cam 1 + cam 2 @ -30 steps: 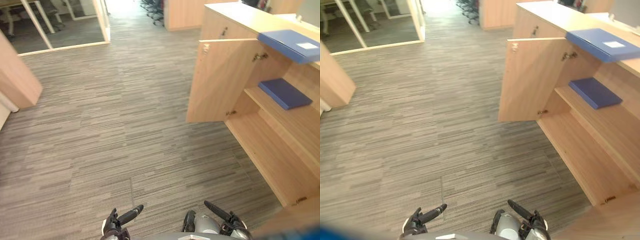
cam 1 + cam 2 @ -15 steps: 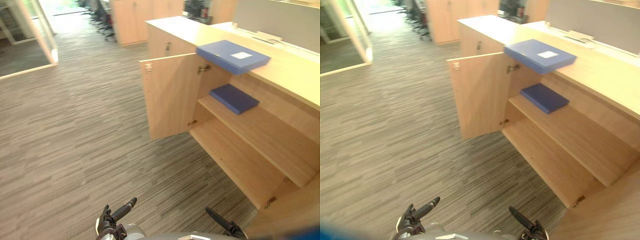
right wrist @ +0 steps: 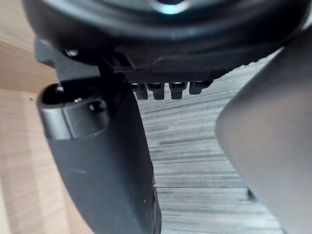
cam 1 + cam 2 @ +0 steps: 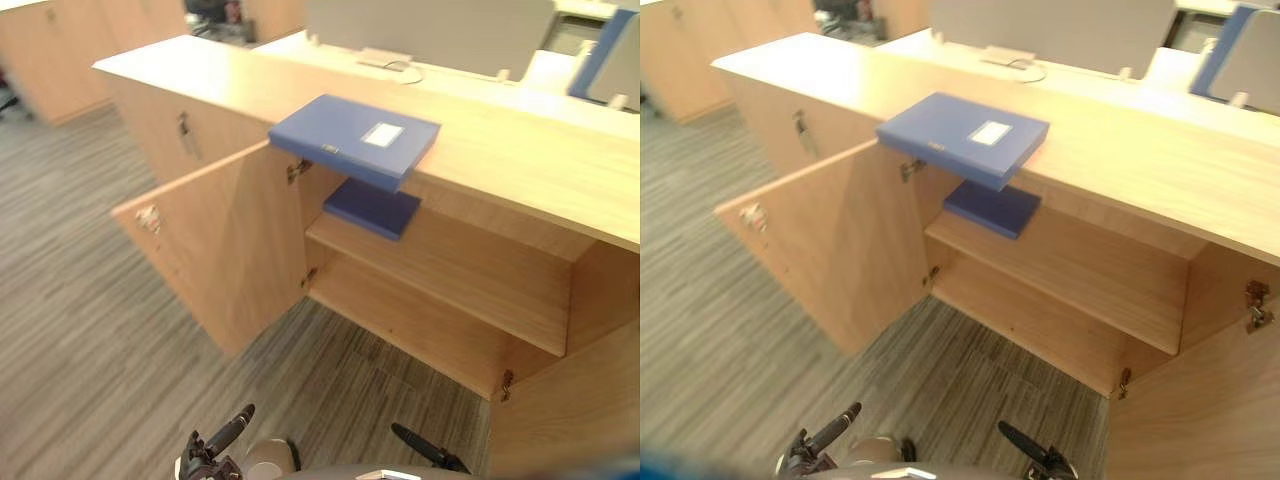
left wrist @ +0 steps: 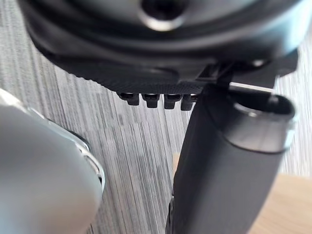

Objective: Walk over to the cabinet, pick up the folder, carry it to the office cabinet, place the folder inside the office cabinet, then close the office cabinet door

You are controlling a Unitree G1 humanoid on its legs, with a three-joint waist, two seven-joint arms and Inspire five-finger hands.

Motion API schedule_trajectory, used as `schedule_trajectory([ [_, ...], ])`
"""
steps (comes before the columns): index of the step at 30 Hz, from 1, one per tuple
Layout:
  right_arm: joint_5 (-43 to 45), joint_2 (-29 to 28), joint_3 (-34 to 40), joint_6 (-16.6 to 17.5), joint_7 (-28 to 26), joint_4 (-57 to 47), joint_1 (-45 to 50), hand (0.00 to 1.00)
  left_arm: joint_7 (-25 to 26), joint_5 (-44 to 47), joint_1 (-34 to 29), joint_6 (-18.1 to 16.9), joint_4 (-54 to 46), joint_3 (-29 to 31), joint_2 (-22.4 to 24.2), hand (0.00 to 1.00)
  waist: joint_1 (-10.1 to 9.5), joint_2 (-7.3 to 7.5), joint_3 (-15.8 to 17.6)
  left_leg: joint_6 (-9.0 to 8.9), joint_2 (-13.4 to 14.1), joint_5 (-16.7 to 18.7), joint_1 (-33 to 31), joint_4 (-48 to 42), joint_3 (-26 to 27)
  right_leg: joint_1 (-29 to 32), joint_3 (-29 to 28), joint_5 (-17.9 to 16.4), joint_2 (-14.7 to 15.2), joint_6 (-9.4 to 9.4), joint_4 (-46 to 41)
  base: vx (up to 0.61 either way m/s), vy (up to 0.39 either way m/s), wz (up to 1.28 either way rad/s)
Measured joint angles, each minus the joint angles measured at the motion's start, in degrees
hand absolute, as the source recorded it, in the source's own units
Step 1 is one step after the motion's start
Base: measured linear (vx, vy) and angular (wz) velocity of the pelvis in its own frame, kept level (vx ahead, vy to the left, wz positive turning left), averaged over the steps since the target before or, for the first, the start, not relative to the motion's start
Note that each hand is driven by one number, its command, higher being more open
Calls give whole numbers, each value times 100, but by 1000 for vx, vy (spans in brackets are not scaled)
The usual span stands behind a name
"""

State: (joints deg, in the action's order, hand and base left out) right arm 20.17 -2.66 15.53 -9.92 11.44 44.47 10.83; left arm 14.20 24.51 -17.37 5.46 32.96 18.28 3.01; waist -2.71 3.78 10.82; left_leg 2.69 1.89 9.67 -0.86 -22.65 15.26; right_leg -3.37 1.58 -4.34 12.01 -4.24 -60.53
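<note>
**A:** Left eye view: where's the folder?

**B:** The folder point(image 4: 355, 140) lies flat on the cabinet point(image 4: 520, 150) top, upper middle, with one corner past the front edge. A dark folder point(image 4: 372, 208) lies on the shelf point(image 4: 470, 270) just below it.

**A:** Doors?

**B:** The left door point(image 4: 215, 255) stands wide open at centre left and the right door point(image 4: 570, 400) is open at lower right. At the bottom edge, the left hand point(image 4: 210, 458) and right hand point(image 4: 432, 453) each point a straight finger over the carpet point(image 4: 80, 330), well apart from the folder.

**A:** Right eye view?

**B:** Same scene, with a hinge point(image 4: 1256, 305) on the right door at the right edge.

**A:** Left wrist view?

**B:** The fingers point(image 5: 150, 100) sit in a relaxed row beside the thumb point(image 5: 229, 165), holding nothing. Carpet lies past them.

**A:** Right wrist view?

**B:** The same: loose fingers, empty, with carpet beyond and a wood panel point(image 3: 19, 146) on the left side.
</note>
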Motion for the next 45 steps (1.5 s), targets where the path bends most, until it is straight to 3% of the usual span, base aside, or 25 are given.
schedule_trajectory([
  [1,-9,28,6,10,0,-47,-16,100,-7,1,39,7,57,-19,-32,100,40,-3,71,22,-27,38,271,79,54,218,398,-138,379,-133,-535,229,125,-46],
  [2,-9,41,5,17,2,-103,2,100,-12,-1,51,4,89,-49,-43,100,83,-16,60,25,-13,78,409,155,86,378,652,-241,571,-154,-707,311,137,-31],
  [3,-35,44,3,49,7,-192,3,100,-53,-3,76,-1,93,-157,-48,100,128,-73,37,-123,130,275,645,416,177,791,1115,-418,773,-41,-642,194,69,-26],
  [4,-42,44,0,53,5,-193,-21,100,-78,-8,94,12,73,-167,-91,100,120,-32,61,-152,156,298,704,456,235,963,1224,-499,790,94,-495,302,15,-47],
  [6,-15,23,34,79,-13,-242,-46,100,-91,-9,25,68,106,-227,-127,100,192,-84,118,-409,450,465,989,545,411,1318,1445,-910,440,784,710,287,-97,-55],
  [7,-14,42,20,79,-19,-230,-49,100,-99,2,2,82,105,-219,-118,100,211,-94,126,-441,498,484,1070,589,438,1338,1492,-952,316,830,1155,290,-159,-37],
  [8,-18,57,-19,85,-18,-207,-33,100,-103,-2,-2,86,107,-219,-120,100,260,-86,131,-537,540,517,1207,682,474,1328,1518,-914,100,828,2164,236,-160,-19],
  [9,8,51,-20,94,-14,-216,0,100,-110,-9,0,86,112,-221,-118,100,283,-91,132,-608,548,533,1274,726,481,1311,1514,-956,3,659,2616,340,-211,-21],
  [10,0,178,23,94,-17,-226,-16,100,-115,-36,62,101,220,-243,-23,100,316,-254,133,-749,646,516,1414,871,449,1171,1557,-920,-230,355,2798,374,-211,-31],
  [11,-33,211,18,132,-11,-335,-7,100,-189,-44,71,128,196,-498,41,100,298,-457,91,-820,688,293,1465,1164,427,1247,1558,-993,-364,187,2809,392,-203,-30],
  [15,-34,208,24,62,-18,-383,1,100,-230,-47,371,141,143,-632,41,100,339,-475,118,-794,781,-164,1598,1452,321,1039,1789,-1105,-468,44,2971,322,-234,15],
  [18,-27,96,6,15,-13,-426,55,100,-291,6,487,137,-129,-614,50,100,336,-337,172,-784,1227,-132,843,-407,51,466,2043,-1169,-627,85,3558,167,-225,39],
  [20,8,112,-14,21,15,-559,180,100,-324,30,414,141,-153,-569,46,100,298,-420,158,-685,1816,-51,70,-2217,-3,86,2069,-1167,-918,81,3892,117,-104,-1],
  [21,8,112,-15,20,23,-558,188,100,-330,10,409,137,-204,-547,44,100,296,-428,142,-679,1875,-13,-30,-2372,1,0,2059,-1167,-960,80,3964,119,17,-22],
  [24,8,106,-95,-6,61,-535,175,100,-342,4,333,124,-245,-498,41,100,236,-394,87,-659,1802,283,-170,-1924,-15,-186,1784,-1087,-966,104,4204,143,104,-49],
  [27,7,74,-89,-11,65,-471,131,100,-322,159,334,128,-184,-448,43,100,165,-346,48,-671,1507,248,-107,-489,-457,-176,1445,-994,-801,202,4216,155,204,-54],
  [28,8,72,-50,-11,79,-435,127,100,-312,240,333,126,-154,-446,44,100,158,-351,33,-676,1387,94,-82,-23,-655,-182,1388,-967,-748,251,4209,190,331,-34],
  [29,8,84,3,-12,84,-428,130,100,-308,300,328,136,-91,-454,46,100,161,-452,-29,-589,1308,-479,-42,443,-795,-185,1366,-942,-742,345,4212,200,364,-28],
  [30,6,79,39,-26,82,-352,133,100,-290,319,326,132,31,-404,48,100,160,-426,-95,-843,1187,-606,42,635,-943,-210,1287,-958,-660,547,4237,209,361,-13],
  [32,5,-8,88,-29,91,-367,183,100,-237,308,316,113,51,-331,50,100,176,-339,-156,-873,920,-615,256,1038,-889,-269,1276,-863,-377,743,4376,142,273,4],
  [35,-16,-26,102,-35,44,-476,215,100,-296,165,232,147,90,-427,44,100,177,-340,-201,-906,601,-637,581,1547,-684,-273,1190,-738,-61,961,4410,32,236,-7],
  [41,-6,-99,101,-6,65,-897,454,100,-400,-6,-130,219,-606,-749,59,100,161,-371,-206,-764,182,-591,686,1803,-385,-33,853,-630,367,1154,4207,-65,161,-22],
  [45,18,-99,-7,-6,134,-994,445,100,-443,366,-334,189,-1744,-745,71,100,87,-367,-81,-691,194,-540,669,1634,-314,226,658,-640,406,1129,3666,-95,22,-11],
])
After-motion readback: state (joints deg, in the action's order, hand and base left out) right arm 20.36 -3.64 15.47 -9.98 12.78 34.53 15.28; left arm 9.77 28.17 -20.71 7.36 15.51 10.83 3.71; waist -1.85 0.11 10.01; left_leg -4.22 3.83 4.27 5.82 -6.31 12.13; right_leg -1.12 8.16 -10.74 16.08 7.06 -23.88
